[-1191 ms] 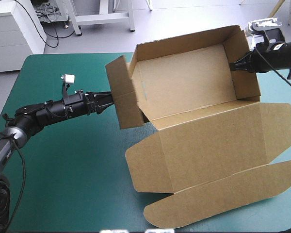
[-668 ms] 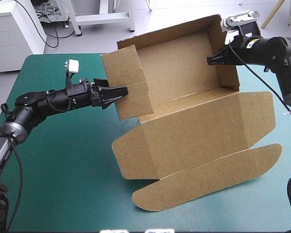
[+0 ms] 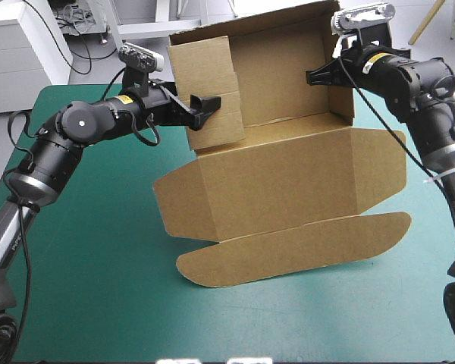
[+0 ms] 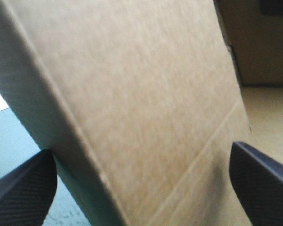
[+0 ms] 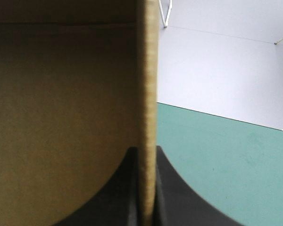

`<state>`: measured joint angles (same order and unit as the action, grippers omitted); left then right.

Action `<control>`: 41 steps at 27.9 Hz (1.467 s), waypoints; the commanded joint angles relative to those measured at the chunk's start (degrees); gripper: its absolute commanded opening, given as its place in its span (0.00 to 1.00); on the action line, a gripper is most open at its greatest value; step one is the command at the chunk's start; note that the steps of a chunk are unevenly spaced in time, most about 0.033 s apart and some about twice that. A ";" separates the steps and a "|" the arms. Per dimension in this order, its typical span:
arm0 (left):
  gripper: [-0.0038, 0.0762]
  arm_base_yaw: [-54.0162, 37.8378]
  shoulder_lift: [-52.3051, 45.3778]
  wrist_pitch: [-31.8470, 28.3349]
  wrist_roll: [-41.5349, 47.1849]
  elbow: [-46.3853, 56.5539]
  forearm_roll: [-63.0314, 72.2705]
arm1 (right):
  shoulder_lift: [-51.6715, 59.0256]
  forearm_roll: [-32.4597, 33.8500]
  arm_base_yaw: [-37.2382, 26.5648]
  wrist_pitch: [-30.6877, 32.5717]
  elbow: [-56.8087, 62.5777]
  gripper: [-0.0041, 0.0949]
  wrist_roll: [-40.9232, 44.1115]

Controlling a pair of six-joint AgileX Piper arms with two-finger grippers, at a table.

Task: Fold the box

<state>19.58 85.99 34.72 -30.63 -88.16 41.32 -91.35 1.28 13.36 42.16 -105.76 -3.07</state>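
Observation:
The brown box [image 3: 280,182] stands tipped up on the teal-green cover [image 3: 98,265]. Its tray faces forward at the far side, and the lid and rounded front flap [image 3: 296,250] slope down toward the front. My left gripper [image 3: 207,104] is open at the tray's left side wall [image 3: 208,91]. In the left wrist view, that wall [image 4: 146,94] fills the space between the spread fingers of my left gripper [image 4: 141,148]. My right gripper [image 3: 312,76] is shut on the tray's right wall. In the right wrist view, the board's edge [image 5: 147,70] runs up from the fingers of my right gripper [image 5: 146,153].
The raised tray stands at the table's far edge [image 3: 76,87]. The lid's side flaps [image 3: 174,205] spread out to the left and right over the middle of the cover. Teal-green cover shows to the left and in front of the box.
Both arms have risen and the right one has swung left, tipping the tray more upright and dragging the lid leftward. The left gripper's fingers, open earlier, still stand apart at the left wall.

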 commanded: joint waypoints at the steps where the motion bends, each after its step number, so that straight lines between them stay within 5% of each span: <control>1: 0.92 1.28 -2.22 -8.57 15.92 -2.94 -10.88 | 2.36 6.41 2.47 -7.34 -1.64 0.03 6.51; 5: 0.79 1.28 -2.22 -9.34 28.40 -2.80 -18.77 | 2.36 9.15 3.82 -10.05 -1.64 0.03 11.46; 21: 0.04 7.80 2.07 -13.54 28.62 -2.80 -24.00 | 2.24 8.58 3.82 -7.73 -1.64 0.03 12.32; 32: 0.04 7.56 7.06 -9.81 28.62 -2.80 -27.23 | -1.43 8.36 3.82 8.44 -0.43 0.02 11.52; 41: 0.04 7.56 10.84 -0.62 28.62 -2.80 -34.81 | -8.30 2.00 3.82 12.56 2.56 0.02 10.00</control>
<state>26.07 98.90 36.84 0.37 -88.85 6.59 -100.31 8.21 16.65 55.30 -102.22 9.69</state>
